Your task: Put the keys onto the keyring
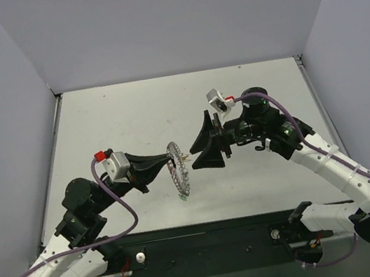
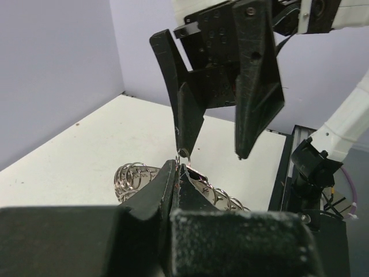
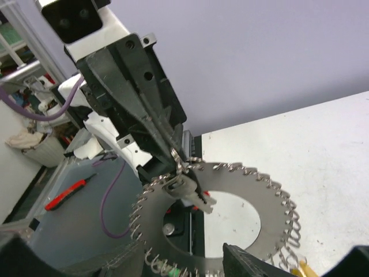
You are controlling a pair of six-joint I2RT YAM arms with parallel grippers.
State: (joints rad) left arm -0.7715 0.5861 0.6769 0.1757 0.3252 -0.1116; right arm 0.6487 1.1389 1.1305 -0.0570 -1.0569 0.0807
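Note:
The keyring (image 1: 180,175) is a flat silver ring-shaped plate edged with many small split rings, held upright above the table. My left gripper (image 1: 172,158) is shut on its top edge (image 2: 177,166). In the right wrist view a silver key (image 3: 189,188) hangs from a small ring at the top of the keyring (image 3: 253,179), just under the left gripper (image 3: 164,138). My right gripper (image 1: 193,158) is open and faces it with nothing between its fingers. One right fingertip (image 2: 185,147) sits just short of that small ring. A green tag (image 3: 173,270) shows on the lower edge.
The white table (image 1: 131,112) is walled at the back and both sides. A black rail (image 1: 209,237) runs along the near edge by the arm bases. A red-handled tool (image 3: 68,192) lies off the table.

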